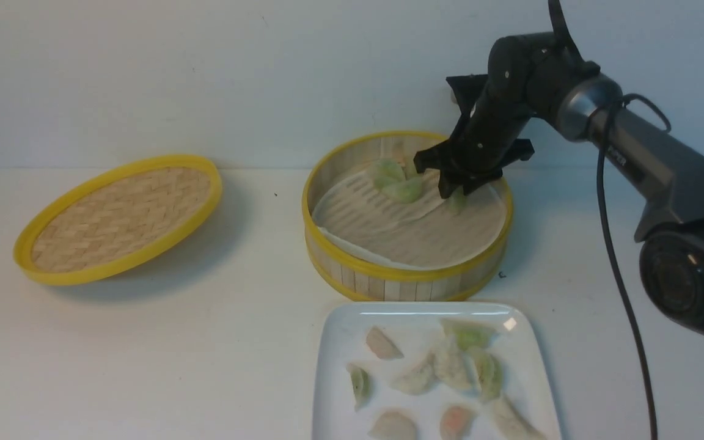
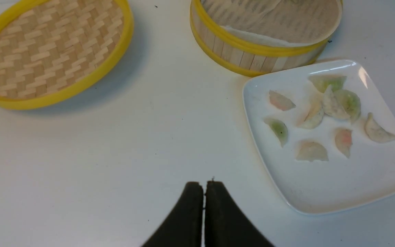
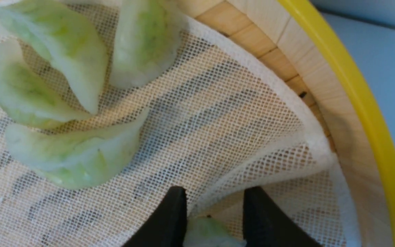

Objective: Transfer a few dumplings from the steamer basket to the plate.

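The woven lid [image 1: 117, 219] lies at the left of the table [image 1: 205, 342]. The left gripper [image 2: 204, 188] hangs over bare tabletop, jaws pressed together and empty. At the centre stands the steamer basket [image 1: 388, 287], with four pale green dumplings [image 3: 60, 58] clustered on its mesh liner [image 3: 218, 120] near the far wall. Just right of them the right gripper [image 1: 457, 192] reaches inside, jaws narrowed onto one more dumpling [image 3: 211, 235] (only part of it shows). The white square plate [image 1: 333, 342], just in front of the basket, carries a scatter of whitish, green and pink-tinted ones.
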